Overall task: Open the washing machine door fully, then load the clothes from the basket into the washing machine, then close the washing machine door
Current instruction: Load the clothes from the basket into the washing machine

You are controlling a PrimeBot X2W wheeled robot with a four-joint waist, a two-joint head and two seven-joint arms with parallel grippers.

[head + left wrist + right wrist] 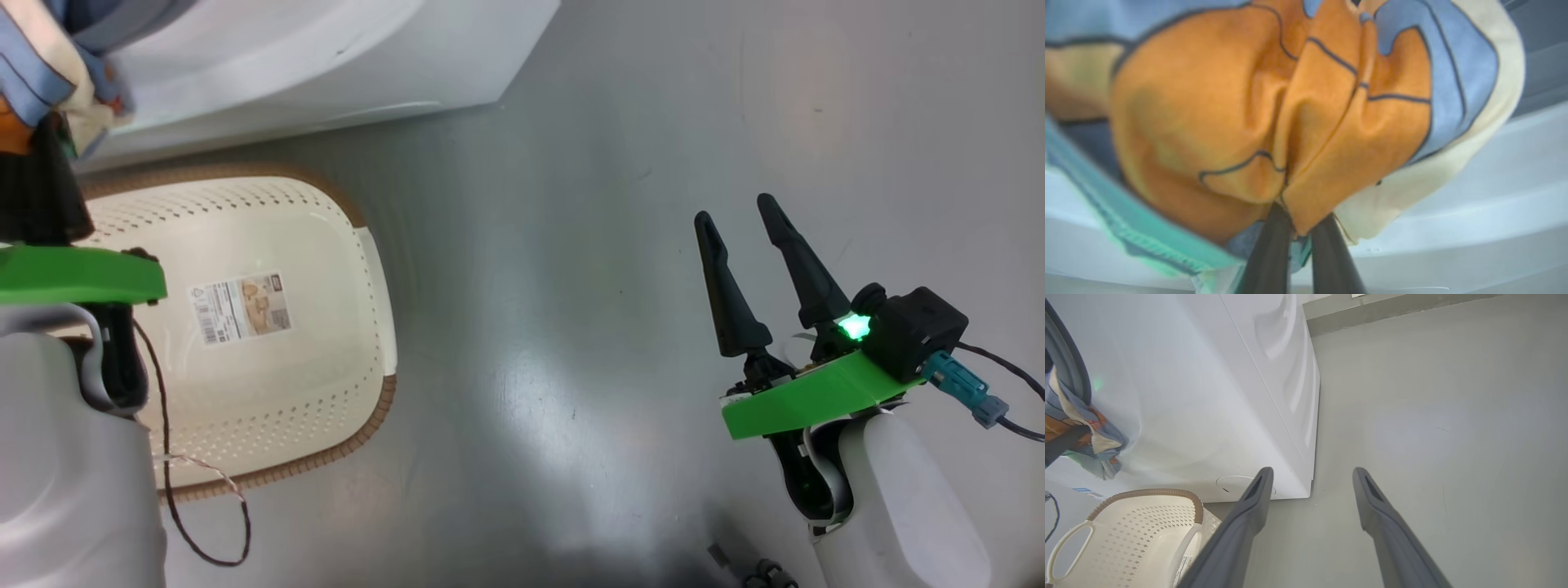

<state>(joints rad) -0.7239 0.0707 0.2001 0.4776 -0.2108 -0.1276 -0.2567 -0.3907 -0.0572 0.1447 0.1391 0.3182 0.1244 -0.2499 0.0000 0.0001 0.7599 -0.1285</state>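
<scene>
The left tool [1303, 228] pinches a fold of the clothes [1241, 106], its fingers nearly together with orange and blue fabric bunched between them. In the head view the bundle hangs at ten o'clock against the white washing machine [310, 57]. The basket [326, 245] lies at nine o'clock with its bottom bare. The right tool [741, 224] stands spread over the floor [571, 245] at three o'clock, holding nothing. The fabric looks soft, light and limp. It will likely sag and trail, so loose edges may catch. A gathered fold, as here, seems the safest hold, since a single thin edge could slip.
</scene>
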